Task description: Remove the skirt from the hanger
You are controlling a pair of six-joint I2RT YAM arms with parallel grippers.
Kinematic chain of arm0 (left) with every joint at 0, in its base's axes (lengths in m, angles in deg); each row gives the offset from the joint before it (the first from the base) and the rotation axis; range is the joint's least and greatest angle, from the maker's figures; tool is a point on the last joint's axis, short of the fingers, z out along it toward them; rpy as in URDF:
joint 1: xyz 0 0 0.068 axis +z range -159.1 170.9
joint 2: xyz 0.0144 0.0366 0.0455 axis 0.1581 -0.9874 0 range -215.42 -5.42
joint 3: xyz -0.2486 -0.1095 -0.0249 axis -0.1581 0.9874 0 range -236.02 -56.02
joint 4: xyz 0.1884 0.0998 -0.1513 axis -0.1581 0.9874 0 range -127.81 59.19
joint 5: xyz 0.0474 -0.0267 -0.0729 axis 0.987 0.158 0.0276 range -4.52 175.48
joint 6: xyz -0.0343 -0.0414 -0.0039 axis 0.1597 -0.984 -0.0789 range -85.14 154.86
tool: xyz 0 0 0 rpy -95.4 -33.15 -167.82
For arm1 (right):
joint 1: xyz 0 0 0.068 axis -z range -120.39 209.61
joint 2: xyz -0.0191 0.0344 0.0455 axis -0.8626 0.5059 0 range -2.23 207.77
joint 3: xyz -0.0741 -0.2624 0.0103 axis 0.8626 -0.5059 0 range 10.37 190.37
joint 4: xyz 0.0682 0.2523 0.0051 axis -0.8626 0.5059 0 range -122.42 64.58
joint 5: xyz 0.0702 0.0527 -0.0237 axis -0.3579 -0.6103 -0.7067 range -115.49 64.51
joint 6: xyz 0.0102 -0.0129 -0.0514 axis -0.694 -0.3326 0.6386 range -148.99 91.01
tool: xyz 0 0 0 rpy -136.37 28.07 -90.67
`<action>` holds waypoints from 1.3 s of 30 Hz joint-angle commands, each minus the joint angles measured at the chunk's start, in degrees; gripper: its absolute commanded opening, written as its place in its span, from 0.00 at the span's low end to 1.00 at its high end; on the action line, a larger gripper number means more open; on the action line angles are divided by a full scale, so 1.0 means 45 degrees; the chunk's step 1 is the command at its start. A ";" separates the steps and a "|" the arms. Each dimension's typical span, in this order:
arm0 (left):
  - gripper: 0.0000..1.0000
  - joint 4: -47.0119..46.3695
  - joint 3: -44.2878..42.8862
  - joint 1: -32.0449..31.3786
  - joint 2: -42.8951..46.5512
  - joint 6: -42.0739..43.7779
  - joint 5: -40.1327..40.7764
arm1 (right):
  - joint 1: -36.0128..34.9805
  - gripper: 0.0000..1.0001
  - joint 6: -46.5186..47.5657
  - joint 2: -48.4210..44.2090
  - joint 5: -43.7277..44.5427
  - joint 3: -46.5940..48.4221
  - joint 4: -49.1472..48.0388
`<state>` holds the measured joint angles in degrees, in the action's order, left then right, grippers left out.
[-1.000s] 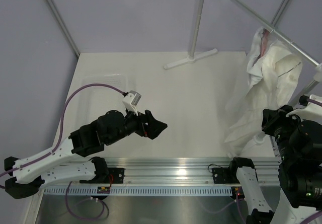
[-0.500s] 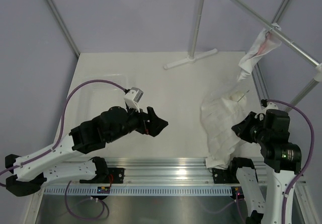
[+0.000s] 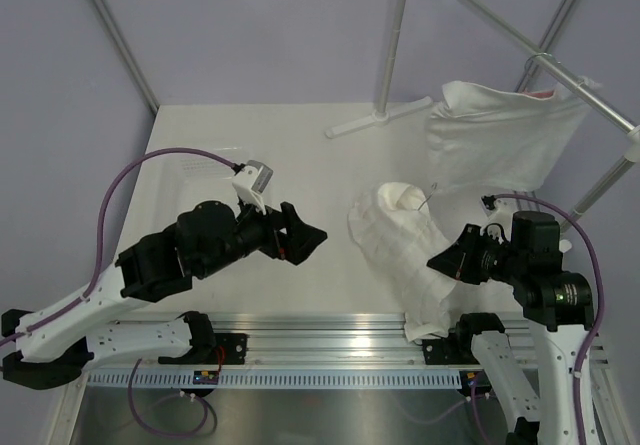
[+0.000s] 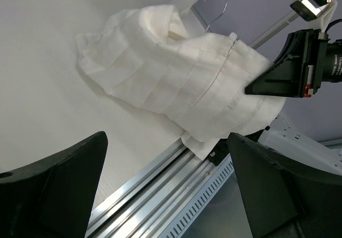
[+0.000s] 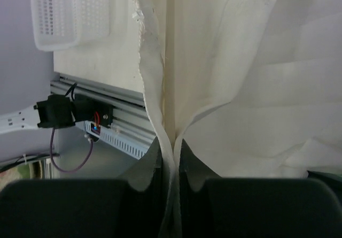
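The white pleated skirt lies crumpled on the table right of centre. A wire hanger hook sticks out at its far end. My right gripper is shut on the skirt's right edge, and the right wrist view shows a fold of the cloth pinched between my fingertips. My left gripper is open and empty, hovering left of the skirt. In the left wrist view the skirt, the hook and the right gripper lie ahead of the open left gripper.
A second white garment hangs spread on the slanted rack rail at the back right. The rack's pole foot rests on the table's far side. A white perforated basket sits at the table's left. The metal rail runs along the front edge.
My right gripper has pulled the skirt down from the rack and leftward onto the table. The other garment has spread out on the rail. My left gripper has shifted slightly.
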<state>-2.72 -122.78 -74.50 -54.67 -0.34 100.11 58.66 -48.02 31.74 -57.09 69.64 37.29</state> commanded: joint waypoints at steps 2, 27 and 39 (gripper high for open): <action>0.99 -0.0609 -0.0691 -0.0035 -0.0148 0.0829 -0.0183 | -0.0725 0.00 0.0224 0.0301 -0.1669 0.1126 -0.0959; 0.86 -0.0453 -0.4148 -0.0153 -0.4191 0.1669 -0.0613 | -0.4905 0.00 -0.0811 0.1453 -0.2608 0.1107 -0.3909; 0.81 -0.1040 -0.4792 -0.0153 -0.5284 0.2099 -0.1474 | -0.5706 0.00 -0.0713 0.1551 -0.2744 0.1029 -0.4124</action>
<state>-3.94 -141.14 -74.90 -77.34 6.98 95.63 34.18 -50.86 38.93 -65.76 73.66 25.07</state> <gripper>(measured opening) 0.819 0.158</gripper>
